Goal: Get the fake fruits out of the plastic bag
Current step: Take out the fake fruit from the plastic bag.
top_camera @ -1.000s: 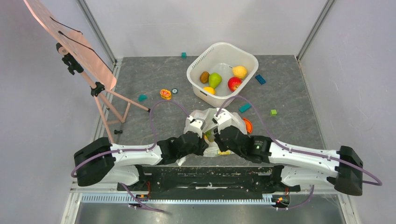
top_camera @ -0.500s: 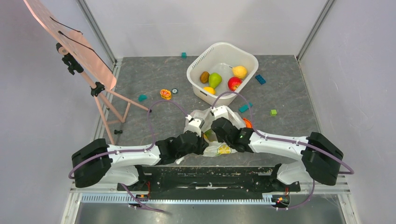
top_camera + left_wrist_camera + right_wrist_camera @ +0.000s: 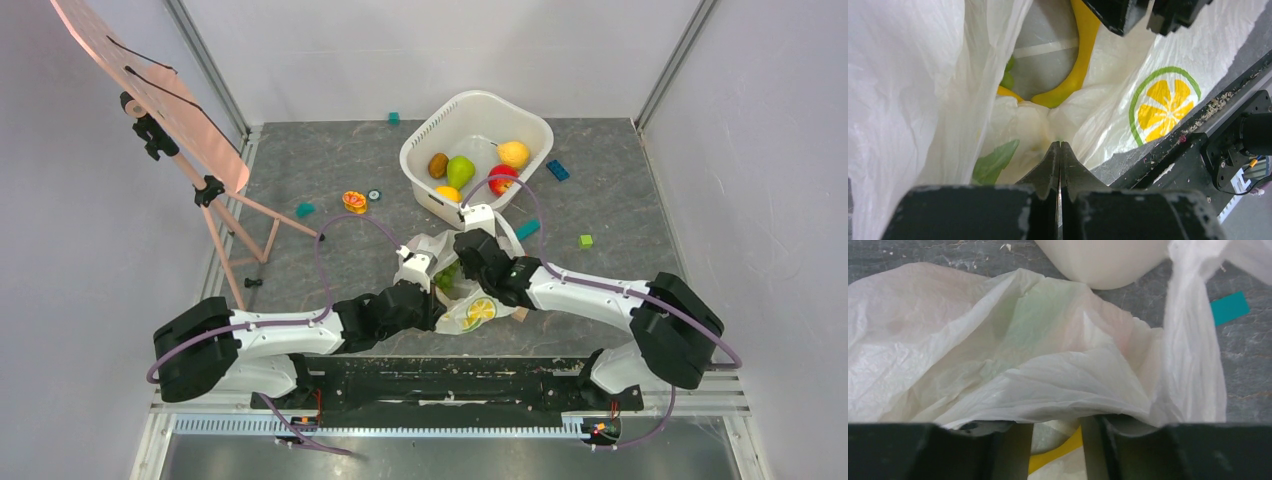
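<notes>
- Grey tabletop [image 3: 330, 170]: plastic bag [image 3: 465, 320] lay just near-side of the tub [image 3: 425, 150], where five fruits [image 3: 460, 170] already sat.
- Clamped on bag film was the left gripper [image 3: 1060, 150]; right gripper [image 3: 1055, 440] hung parted, empty.
- Inside sat banana [image 3: 1083, 55] and green fruit [image 3: 1008, 77]: job unfinished.

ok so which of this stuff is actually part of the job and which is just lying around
Job: plastic bag; banana and green fruit inside it; fruits in the white tub, probably already out.
Lying about: coloured blocks, orange slice toy, easel.
</notes>
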You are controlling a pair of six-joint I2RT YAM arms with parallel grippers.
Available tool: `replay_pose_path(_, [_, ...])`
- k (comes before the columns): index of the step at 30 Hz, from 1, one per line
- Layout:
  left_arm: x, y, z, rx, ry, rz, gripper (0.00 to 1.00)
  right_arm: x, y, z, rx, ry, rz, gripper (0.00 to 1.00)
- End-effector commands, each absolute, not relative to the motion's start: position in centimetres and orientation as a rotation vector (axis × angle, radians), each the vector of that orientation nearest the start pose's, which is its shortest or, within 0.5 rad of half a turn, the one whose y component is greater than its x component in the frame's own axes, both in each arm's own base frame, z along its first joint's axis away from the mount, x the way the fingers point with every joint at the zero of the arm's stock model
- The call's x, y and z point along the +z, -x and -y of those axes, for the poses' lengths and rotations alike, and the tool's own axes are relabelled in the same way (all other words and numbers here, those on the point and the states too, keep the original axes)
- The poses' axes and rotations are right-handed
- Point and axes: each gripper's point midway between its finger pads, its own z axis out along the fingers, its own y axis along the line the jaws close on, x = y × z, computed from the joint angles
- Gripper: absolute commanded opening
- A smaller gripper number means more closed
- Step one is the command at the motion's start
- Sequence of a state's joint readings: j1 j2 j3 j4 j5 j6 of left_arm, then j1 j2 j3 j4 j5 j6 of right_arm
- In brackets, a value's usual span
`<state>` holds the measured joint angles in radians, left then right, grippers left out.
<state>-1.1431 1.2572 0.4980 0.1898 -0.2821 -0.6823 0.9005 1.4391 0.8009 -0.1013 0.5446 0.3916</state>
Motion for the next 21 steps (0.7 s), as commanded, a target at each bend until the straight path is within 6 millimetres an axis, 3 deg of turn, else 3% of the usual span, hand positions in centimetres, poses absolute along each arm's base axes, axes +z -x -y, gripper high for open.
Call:
replay_pose_path(1, [8.3, -17.0, 31.2, -0.788, -0.292, -2.164, 0.02, 11.0, -31.1, -23.7, 0.079, 0.196, -2.109, 0.46])
replay_pose_path(8, [8.2, -17.0, 31.4, -0.791, -0.298, -2.166, 0.02, 10.2, -32.0, -22.9, 0.034, 0.172, -2.126, 0.65])
replay_pose_path(12, [8.2, -17.0, 31.6, -0.797, -0.306, -2.168, 0.02, 9.7, -32.0, -23.1, 0.047, 0.178, -2.144, 0.67])
replay_pose_path(21, [8.2, -17.0, 31.6, -0.798, -0.306, -2.165, 0.02, 10.7, -28.9, -27.1, 0.422, 0.267, -2.159, 0.46])
